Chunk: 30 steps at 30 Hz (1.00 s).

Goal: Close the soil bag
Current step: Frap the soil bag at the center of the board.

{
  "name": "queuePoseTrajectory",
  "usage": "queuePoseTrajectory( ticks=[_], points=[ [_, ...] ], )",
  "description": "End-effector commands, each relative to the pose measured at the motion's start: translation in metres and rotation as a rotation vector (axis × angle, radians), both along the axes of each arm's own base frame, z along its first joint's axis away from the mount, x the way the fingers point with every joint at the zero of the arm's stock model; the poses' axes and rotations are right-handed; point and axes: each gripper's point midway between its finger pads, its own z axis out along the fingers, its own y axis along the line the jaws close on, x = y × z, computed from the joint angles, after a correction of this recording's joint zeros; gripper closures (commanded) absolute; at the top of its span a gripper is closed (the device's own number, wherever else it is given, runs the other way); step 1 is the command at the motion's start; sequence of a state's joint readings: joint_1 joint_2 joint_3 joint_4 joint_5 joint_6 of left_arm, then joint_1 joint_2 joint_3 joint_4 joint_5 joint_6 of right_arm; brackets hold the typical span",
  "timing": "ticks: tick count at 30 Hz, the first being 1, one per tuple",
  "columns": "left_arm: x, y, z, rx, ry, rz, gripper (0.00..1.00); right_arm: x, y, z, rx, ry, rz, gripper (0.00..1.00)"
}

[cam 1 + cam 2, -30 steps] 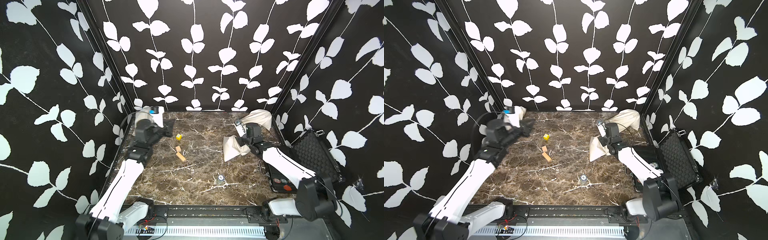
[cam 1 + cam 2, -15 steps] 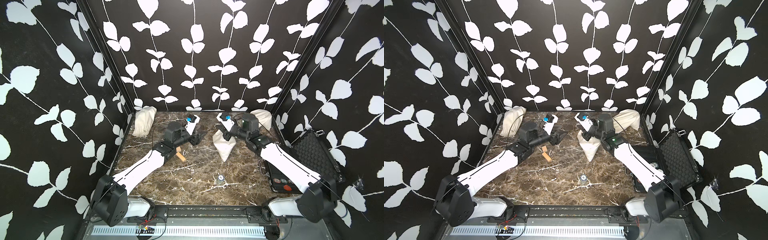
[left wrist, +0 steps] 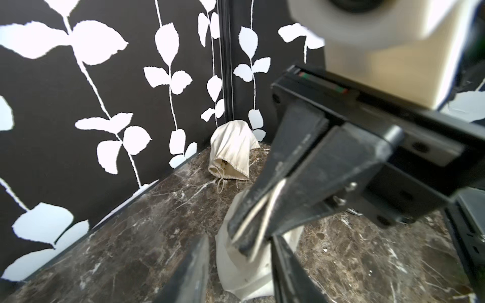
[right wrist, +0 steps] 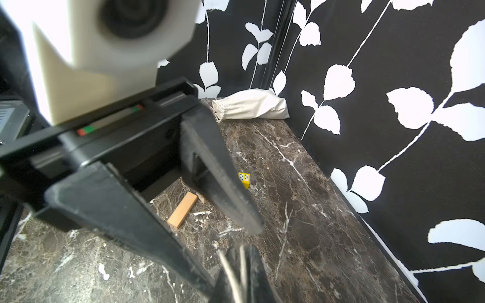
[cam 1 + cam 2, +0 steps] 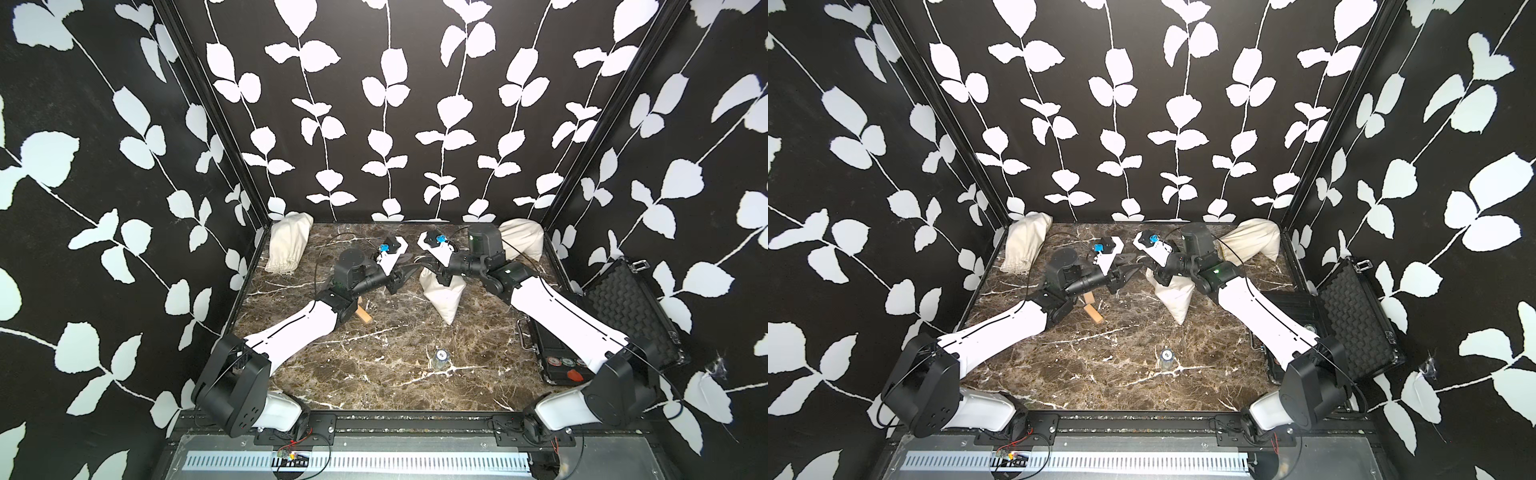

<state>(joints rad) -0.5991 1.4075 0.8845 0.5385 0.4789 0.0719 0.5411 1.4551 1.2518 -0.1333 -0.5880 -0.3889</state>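
Right gripper (image 3: pixel 245 244) is pressed together on the cream drawstring cords (image 3: pixel 265 210) at the neck of the cream cloth soil bag (image 5: pixel 442 297). The bag hangs under it at mid-back of the dark marble counter (image 5: pixel 374 382), pointed lower corner down at the surface; can't tell if it bears weight. Left gripper (image 5: pixel 1130 267) is spread, holding nothing, tips just beside the right gripper's tips and the bag neck; in the left wrist view its fingers (image 3: pixel 194 270) straddle the pinched cords. Two more cream cloth bags lie in the back-left corner (image 5: pixel 289 243) and the back-right corner (image 5: pixel 521 239). Tan wooden block (image 4: pixel 182 210) and yellow dotted cube (image 4: pixel 244 179) sit under the left arm.
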Motion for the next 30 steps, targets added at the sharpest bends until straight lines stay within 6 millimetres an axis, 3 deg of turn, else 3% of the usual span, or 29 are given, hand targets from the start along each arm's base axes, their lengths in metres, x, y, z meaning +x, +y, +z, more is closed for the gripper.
queuePoseTrajectory(
  ticks=[1, 5, 11, 15, 20, 25, 30],
  points=[
    [-0.001, 0.001, 0.001, -0.004, -0.065, -0.001, 0.64, -0.012, 0.0, 0.022, 0.033, -0.053, 0.022, 0.99],
    [-0.005, -0.003, -0.004, 0.004, -0.071, -0.036, 0.67, -0.012, 0.0, 0.018, 0.04, -0.041, 0.015, 0.99],
    [0.004, -0.004, -0.017, 0.023, -0.078, -0.01, 0.63, -0.012, -0.002, 0.026, 0.073, -0.063, -0.004, 0.99],
    [0.004, -0.008, -0.006, -0.03, -0.097, -0.029, 0.57, -0.017, -0.002, 0.029, 0.082, -0.058, 0.012, 0.98],
    [0.0, -0.016, 0.007, -0.075, -0.114, -0.09, 0.56, -0.018, -0.001, 0.028, 0.093, -0.046, 0.017, 0.98],
    [-0.016, -0.024, 0.004, -0.086, -0.112, -0.181, 0.51, -0.016, -0.001, 0.027, 0.106, -0.046, 0.007, 0.98],
    [-0.013, -0.027, 0.007, -0.091, -0.114, -0.188, 0.53, -0.018, 0.002, 0.029, 0.123, -0.032, 0.025, 0.98]
  ],
)
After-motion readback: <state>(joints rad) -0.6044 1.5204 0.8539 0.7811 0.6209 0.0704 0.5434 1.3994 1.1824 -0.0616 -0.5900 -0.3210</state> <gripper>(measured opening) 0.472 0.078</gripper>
